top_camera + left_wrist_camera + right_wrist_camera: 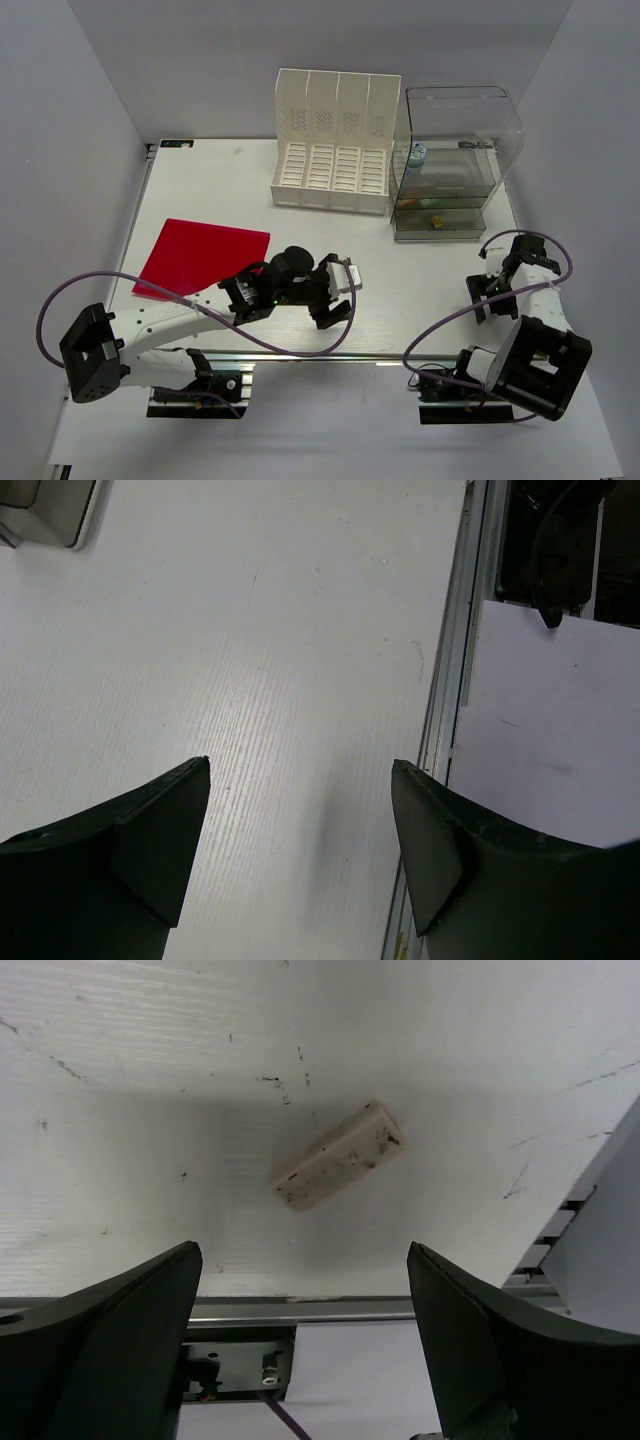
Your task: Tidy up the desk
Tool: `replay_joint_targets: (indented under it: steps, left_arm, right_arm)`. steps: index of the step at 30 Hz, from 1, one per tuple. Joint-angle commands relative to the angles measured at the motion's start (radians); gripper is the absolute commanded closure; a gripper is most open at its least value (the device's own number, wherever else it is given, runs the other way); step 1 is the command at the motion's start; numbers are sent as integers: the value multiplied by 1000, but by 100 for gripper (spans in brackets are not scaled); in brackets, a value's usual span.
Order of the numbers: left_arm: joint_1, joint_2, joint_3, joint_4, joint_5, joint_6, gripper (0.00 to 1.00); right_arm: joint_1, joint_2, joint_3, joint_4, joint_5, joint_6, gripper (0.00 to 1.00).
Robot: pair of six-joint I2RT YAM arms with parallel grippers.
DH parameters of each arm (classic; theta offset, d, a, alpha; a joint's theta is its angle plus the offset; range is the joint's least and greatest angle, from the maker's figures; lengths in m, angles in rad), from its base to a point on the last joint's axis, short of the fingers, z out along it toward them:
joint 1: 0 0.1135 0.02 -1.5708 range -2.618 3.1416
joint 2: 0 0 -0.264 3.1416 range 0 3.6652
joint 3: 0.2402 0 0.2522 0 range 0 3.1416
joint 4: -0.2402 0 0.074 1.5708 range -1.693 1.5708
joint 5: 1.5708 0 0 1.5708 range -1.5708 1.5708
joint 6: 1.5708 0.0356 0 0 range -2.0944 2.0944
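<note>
The desk [215, 190] is stretching beneath both your arms, with its rail nearest them. A clear drawer unit [455, 165] and a white file rack [335, 140] are standing side by side at the back, and a red folder [203, 258] is lying at the left. Your left gripper [300, 770] is hanging spread and empty. Your right gripper [305, 1250] is gaping, with a smudged eraser [340, 1153] lying untouched ahead of it.

The desk [250, 680] is matt, finely ribbed white — its rail [448, 680] bare silvery metal.
</note>
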Motion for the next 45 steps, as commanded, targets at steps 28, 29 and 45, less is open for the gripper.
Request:
replay_joint_targets:
  steps: [28,29,45]
  left_arm:
    - [-4,13,-26,38,-26,11,16]
    - [-4,5,-31,52,-33,14,16]
    - [-4,1,-60,78,-69,3,16]
  right_arm:
    - [-172,301,72,100,-243,-71,20]
    - [-167,310,68,112,-237,-71,20]
    - [-144,290,-104,333,-128,-101,43]
